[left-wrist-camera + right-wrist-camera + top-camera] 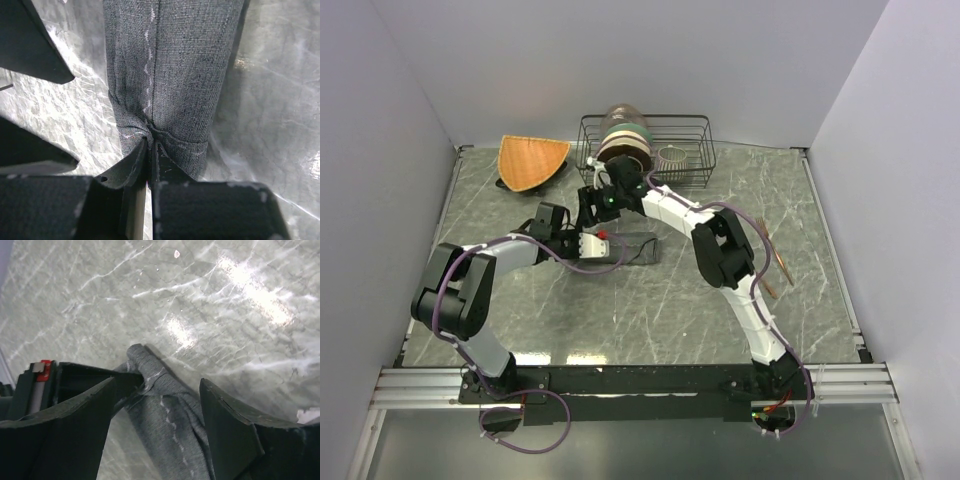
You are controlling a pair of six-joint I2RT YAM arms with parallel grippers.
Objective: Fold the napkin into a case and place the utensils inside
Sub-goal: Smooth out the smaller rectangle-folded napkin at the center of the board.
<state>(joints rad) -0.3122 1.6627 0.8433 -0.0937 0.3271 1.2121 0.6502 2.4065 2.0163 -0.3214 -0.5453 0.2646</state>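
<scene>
The left gripper has its jaws pinching one end of the folded dark grey case, which lies flat mid-table. The right gripper hangs over that same end, jaws spread. The copper utensils lie well apart, to the right
</scene>
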